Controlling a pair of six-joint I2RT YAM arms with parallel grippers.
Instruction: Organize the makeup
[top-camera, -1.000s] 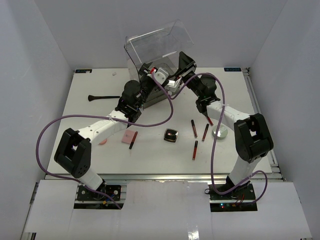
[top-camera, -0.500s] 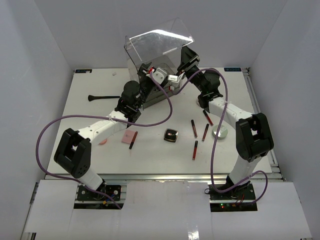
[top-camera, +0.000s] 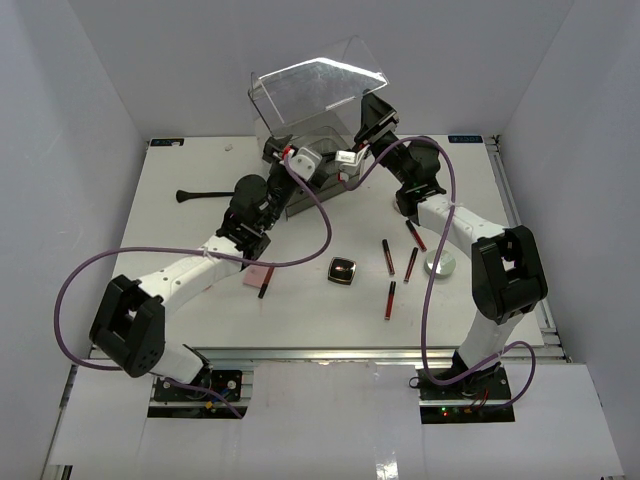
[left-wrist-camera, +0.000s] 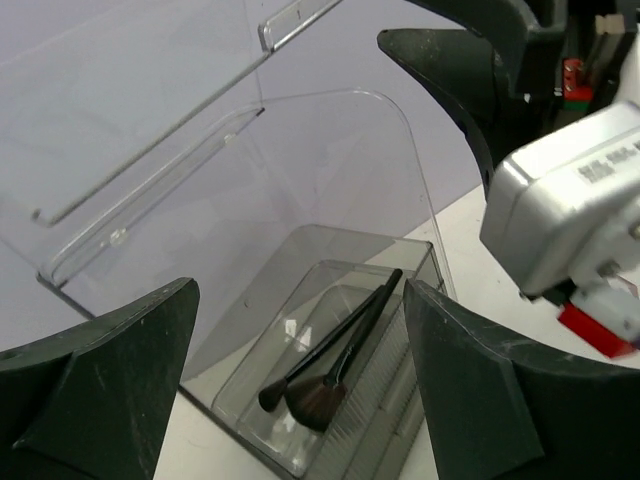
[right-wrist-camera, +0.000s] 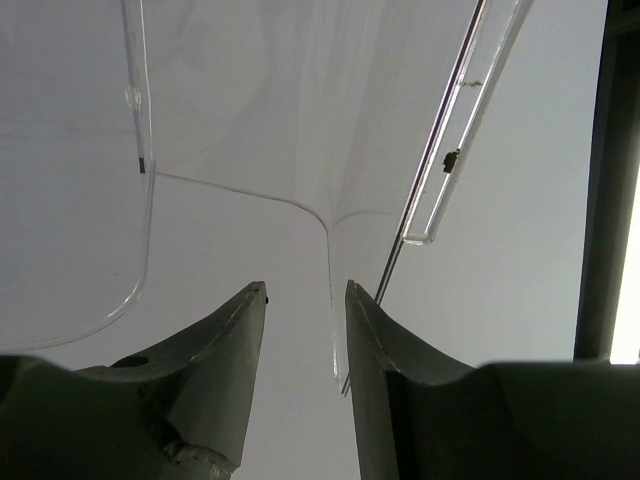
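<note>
Two black brushes (left-wrist-camera: 335, 350) lie in the top tray of the clear acrylic box (top-camera: 300, 195). My left gripper (left-wrist-camera: 300, 300) hovers above that tray, open and empty; the top view has it at the box's front (top-camera: 288, 162). My right gripper (top-camera: 372, 115) is up at the raised lid (top-camera: 320, 85). Its jaws stand apart around the lid's thin edge (right-wrist-camera: 335, 320), without clamping it (right-wrist-camera: 305, 290). On the table lie a black brush (top-camera: 190, 195), a pink palette (top-camera: 256, 276), a black compact (top-camera: 343, 271), a silver tin (top-camera: 439, 264) and several red-and-black tubes (top-camera: 387, 257).
The box stands at the back middle of the white table (top-camera: 180, 240), its lid tilted up and back. White walls close in three sides. Purple cables (top-camera: 300, 225) loop from both arms over the table. One tube (top-camera: 266, 281) lies against the palette.
The right gripper lifted the lid higher, then held still. The left gripper opened wider and the left arm drew back toward the left.
</note>
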